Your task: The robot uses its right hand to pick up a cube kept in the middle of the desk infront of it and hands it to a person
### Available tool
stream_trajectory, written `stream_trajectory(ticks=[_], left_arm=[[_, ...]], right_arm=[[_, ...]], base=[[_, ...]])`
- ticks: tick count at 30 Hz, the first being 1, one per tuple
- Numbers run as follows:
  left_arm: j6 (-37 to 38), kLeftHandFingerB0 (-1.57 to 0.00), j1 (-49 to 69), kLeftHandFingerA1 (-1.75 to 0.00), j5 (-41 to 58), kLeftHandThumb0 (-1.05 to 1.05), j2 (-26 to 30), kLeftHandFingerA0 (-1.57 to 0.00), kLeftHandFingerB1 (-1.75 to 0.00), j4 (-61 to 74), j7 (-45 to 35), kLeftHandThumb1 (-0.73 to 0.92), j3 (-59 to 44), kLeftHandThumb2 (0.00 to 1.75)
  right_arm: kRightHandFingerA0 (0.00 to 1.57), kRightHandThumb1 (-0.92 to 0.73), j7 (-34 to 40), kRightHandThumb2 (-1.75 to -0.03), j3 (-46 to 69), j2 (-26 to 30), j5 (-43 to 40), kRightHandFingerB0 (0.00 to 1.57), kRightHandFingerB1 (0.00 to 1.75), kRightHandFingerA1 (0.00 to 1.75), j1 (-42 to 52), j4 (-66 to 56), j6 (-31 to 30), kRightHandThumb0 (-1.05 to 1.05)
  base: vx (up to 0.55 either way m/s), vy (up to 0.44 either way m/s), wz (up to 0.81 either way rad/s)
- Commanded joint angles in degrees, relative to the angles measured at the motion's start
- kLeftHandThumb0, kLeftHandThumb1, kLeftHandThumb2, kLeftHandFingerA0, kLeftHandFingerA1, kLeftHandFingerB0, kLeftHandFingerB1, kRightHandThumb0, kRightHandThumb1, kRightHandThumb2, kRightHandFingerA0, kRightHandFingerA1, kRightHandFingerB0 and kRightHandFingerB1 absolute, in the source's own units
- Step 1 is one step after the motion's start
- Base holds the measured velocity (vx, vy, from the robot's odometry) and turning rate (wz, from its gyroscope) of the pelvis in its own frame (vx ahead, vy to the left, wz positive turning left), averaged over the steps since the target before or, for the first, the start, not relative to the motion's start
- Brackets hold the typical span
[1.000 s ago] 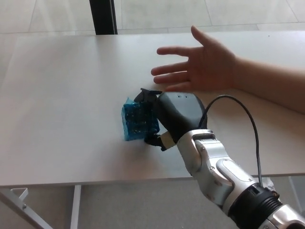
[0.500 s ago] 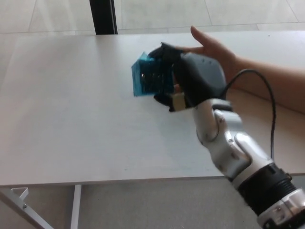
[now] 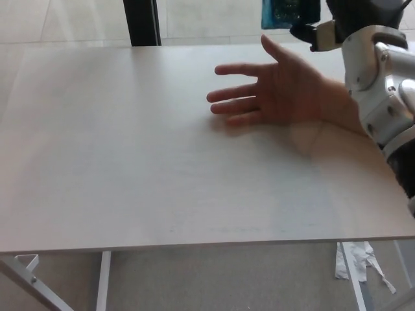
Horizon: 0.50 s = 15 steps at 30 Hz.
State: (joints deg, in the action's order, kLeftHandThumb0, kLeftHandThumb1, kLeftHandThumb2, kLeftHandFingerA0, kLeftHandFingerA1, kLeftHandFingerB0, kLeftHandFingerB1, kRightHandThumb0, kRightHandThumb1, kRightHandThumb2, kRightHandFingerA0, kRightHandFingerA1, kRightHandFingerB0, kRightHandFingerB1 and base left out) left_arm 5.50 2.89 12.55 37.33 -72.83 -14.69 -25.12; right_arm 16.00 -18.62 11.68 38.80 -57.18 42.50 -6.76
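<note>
Cube (image 3: 290, 13): translucent blue, partly cut off by the top edge of the head view, held in the air above the far edge of the bench (image 3: 130, 162). Only its lower portion shows. No brand, label or writing can be read on it.

Right hand (image 3: 353, 16): black, at the top right, mostly out of frame. Its fingers (image 3: 305, 31) are clamped on the cube's right side, one dark fingertip showing just below and beside the cube's lower right corner. Silver forearm runs down the right edge.

Person's hand (image 3: 279, 91): open, palm up, fingers spread toward picture left, resting low over the bench, below and just in front of the cube, not touching it.

Left hand: outside the frame.

Bench: pale, plain surface.
</note>
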Motion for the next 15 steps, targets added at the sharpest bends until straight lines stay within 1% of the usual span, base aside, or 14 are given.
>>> stream_trajectory(ticks=[1, 2, 4, 5, 6, 7, 8, 9, 10, 12, 13, 14, 15], left_arm=[[0.0, -0.48, 0.1, -0.56, 0.1, -0.74, 0.1, -0.50, -0.41, 0.0, 0.1, 0.75, -0.4, 0.63], [0.3, -0.47, 0.1, -0.58, -0.4, -0.73, 0.2, -0.50, -0.42, -0.1, 0.1, 0.76, 0.0, 0.63], [0.6, -0.45, 0.0, -0.57, -0.2, -0.76, 0.1, -0.50, -0.41, -0.2, -0.3, 0.76, -0.2, 0.62], [0.5, -0.47, -0.1, -0.57, -0.3, -0.77, 0.1, -0.48, -0.41, -0.2, -0.1, 0.75, -0.1, 0.63], [0.5, -0.46, -0.1, -0.56, -0.3, -0.76, 0.0, -0.47, -0.41, -0.2, -0.1, 0.75, -0.1, 0.63], [0.5, -0.46, -0.1, -0.56, -0.2, -0.76, 0.0, -0.47, -0.41, -0.2, 0.0, 0.75, -0.2, 0.63], [0.2, -0.45, -0.4, -0.62, -0.7, -0.82, -0.1, -0.50, -0.47, -0.4, 0.9, 0.60, 0.2, 0.79], [0.5, -0.48, -0.3, -0.56, -0.6, -0.74, -0.1, -0.50, -0.41, -0.4, 0.4, 0.76, 0.2, 0.63], [1.1, -0.42, -0.1, -0.60, -1.0, -0.79, -0.1, -0.49, -0.47, -0.3, 0.1, 0.63, 0.6, 0.79], [1.3, -0.42, -0.2, -0.60, -1.1, -0.79, 0.0, -0.49, -0.47, -0.3, 0.1, 0.63, 0.8, 0.79], [1.0, -0.41, -0.3, -0.65, -0.8, -0.73, 0.0, -0.48, -0.55, -0.2, 0.0, 0.59, 0.6, 0.99], [0.5, -0.41, -0.5, -0.65, -0.4, -0.73, 0.0, -0.48, -0.55, -0.1, -0.1, 0.59, 0.3, 0.99], [1.0, -0.45, -0.3, -0.58, -0.4, -0.75, 0.0, -0.51, -0.42, -0.1, -0.4, 0.77, 0.4, 0.63]], right_arm=[[0.95, -0.55, 1.8, -0.62, -1.6, 2.2, 0.8, 0.92, 0.64, 1.63, -2.4, 4.7, 4.9, -0.37], [0.98, -0.57, 2.3, -0.57, -2.4, 2.4, 1.4, 0.90, 0.61, 1.62, -2.7, 5.7, 5.0, -0.36], [0.98, -0.58, 3.0, -0.57, -3.5, 2.3, 1.8, 0.88, 0.61, 1.62, -2.8, 6.7, 5.1, -0.35], [0.94, -0.61, 3.1, -0.64, -3.9, 1.8, 1.8, 0.90, 0.67, 1.64, -2.4, 6.7, 5.0, -0.36], [0.96, -0.62, 3.1, -0.59, -4.4, 1.4, 2.0, 0.90, 0.61, 1.62, -2.4, 7.0, 4.7, -0.38], [0.96, -0.62, 3.0, -0.59, -5.0, 1.3, 2.2, 0.90, 0.61, 1.62, -2.5, 7.5, 4.3, -0.38], [0.96, -0.61, 3.1, -0.58, -5.5, 1.3, 2.5, 0.92, 0.58, 1.61, -2.4, 7.9, 4.6, -0.38], [0.98, -0.57, 3.6, -0.57, -6.0, 0.8, 2.5, 0.93, 0.57, 1.63, -2.4, 8.6, 4.9, -0.38], [0.95, -0.57, 5.4, -0.57, -7.0, -0.5, 3.2, 0.90, 0.66, 1.65, -2.0, 10.4, 4.9, -0.39], [0.95, -0.57, 5.9, -0.57, -7.3, -0.4, 3.1, 0.90, 0.66, 1.65, -2.0, 10.8, 5.0, -0.39], [0.91, -0.64, 6.1, -0.59, -7.5, -1.1, 3.0, 0.83, 1.11, 1.70, -2.0, 11.5, 4.4, -0.42], [0.91, -0.64, 6.2, -0.59, -7.7, -2.1, 2.9, 0.83, 1.11, 1.70, -2.0, 12.6, 3.5, -0.42], [0.89, -0.65, 7.1, -0.64, -8.0, -3.5, 2.7, 0.81, 0.99, 1.72, -1.9, 14.2, 3.3, -0.46]], base=[[0.00, 0.000, 0.00], [0.00, 0.000, 0.00], [0.00, 0.000, 0.00], [0.00, 0.000, 0.00], [0.00, 0.000, 0.00], [0.00, 0.000, 0.00], [0.00, 0.000, 0.00], [0.00, 0.000, 0.00], [0.00, 0.000, 0.00], [0.00, 0.000, 0.00], [0.00, 0.000, 0.00], [0.00, 0.000, 0.00], [0.00, 0.000, 0.00]])
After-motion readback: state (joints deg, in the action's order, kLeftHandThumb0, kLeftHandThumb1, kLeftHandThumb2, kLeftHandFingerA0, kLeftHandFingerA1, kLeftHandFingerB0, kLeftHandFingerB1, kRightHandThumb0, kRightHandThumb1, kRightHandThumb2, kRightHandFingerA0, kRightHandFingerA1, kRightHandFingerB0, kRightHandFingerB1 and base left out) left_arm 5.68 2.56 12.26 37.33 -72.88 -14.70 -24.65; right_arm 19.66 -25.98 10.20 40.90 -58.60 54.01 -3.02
